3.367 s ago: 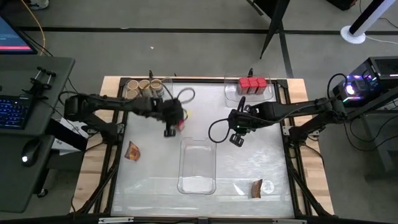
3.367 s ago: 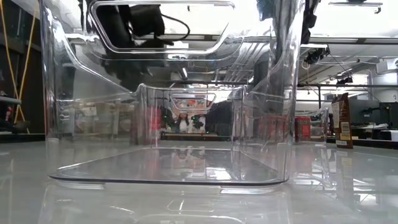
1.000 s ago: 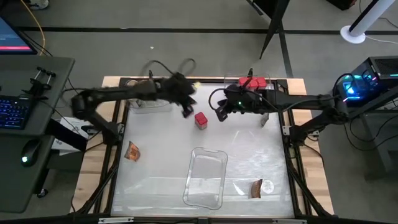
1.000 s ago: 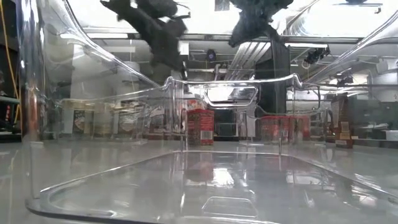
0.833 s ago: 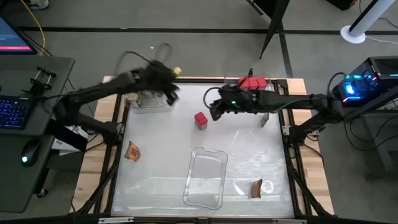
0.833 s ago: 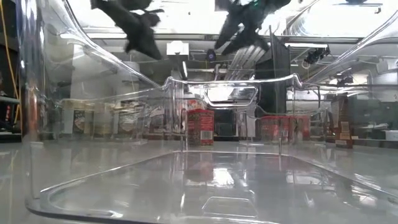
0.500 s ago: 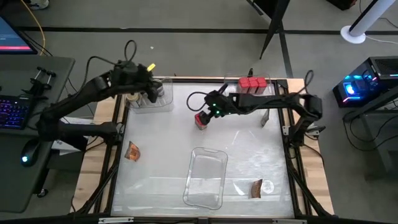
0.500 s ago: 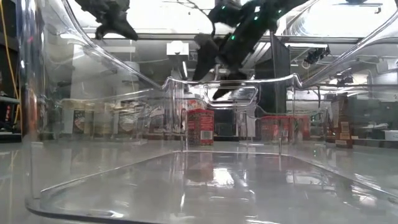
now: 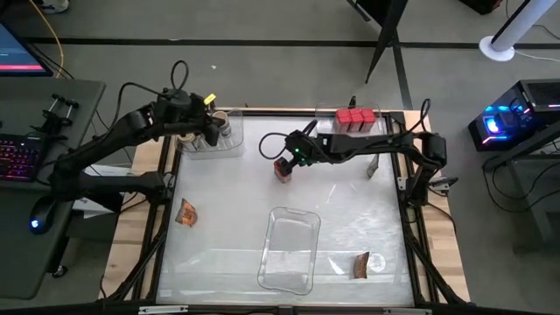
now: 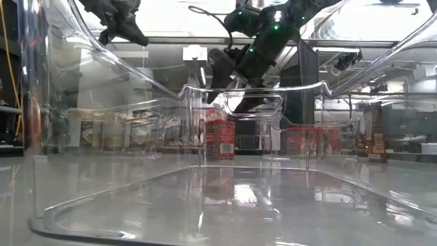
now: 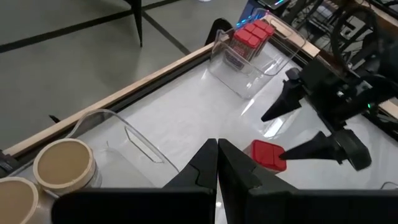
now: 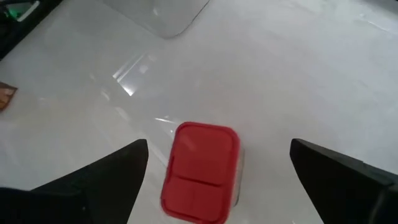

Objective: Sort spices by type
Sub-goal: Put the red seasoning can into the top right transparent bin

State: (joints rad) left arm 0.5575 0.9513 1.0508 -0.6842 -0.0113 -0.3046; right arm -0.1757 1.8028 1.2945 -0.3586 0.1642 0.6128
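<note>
A red boxy container (image 9: 283,170) stands upright on the table, left of centre toward the far side. My right gripper (image 12: 219,149) hangs open just above it, one finger on each side, clear of it. The right wrist view shows the same container (image 11: 268,155) between those fingers. My left gripper (image 11: 216,163) is shut and holds nothing, up over the far-left clear tray (image 9: 229,145), where tan-lidded jars (image 11: 63,165) stand. More red containers (image 9: 354,118) sit in the far-right tray. Two foil packets (image 9: 185,212) (image 9: 360,264) lie on the table.
An empty clear tray (image 9: 289,249) lies near the table's front, and its walls fill the low view (image 10: 205,102). Wooden rails (image 9: 157,219) frame the table. Bare white surface lies between the red container and the front tray.
My right gripper has moved toward the table's left and down to the red container, and its fingers have opened. My left gripper has drawn back from the red container, up and toward the far-left tray, staying shut. The red container has moved a little to the right.
</note>
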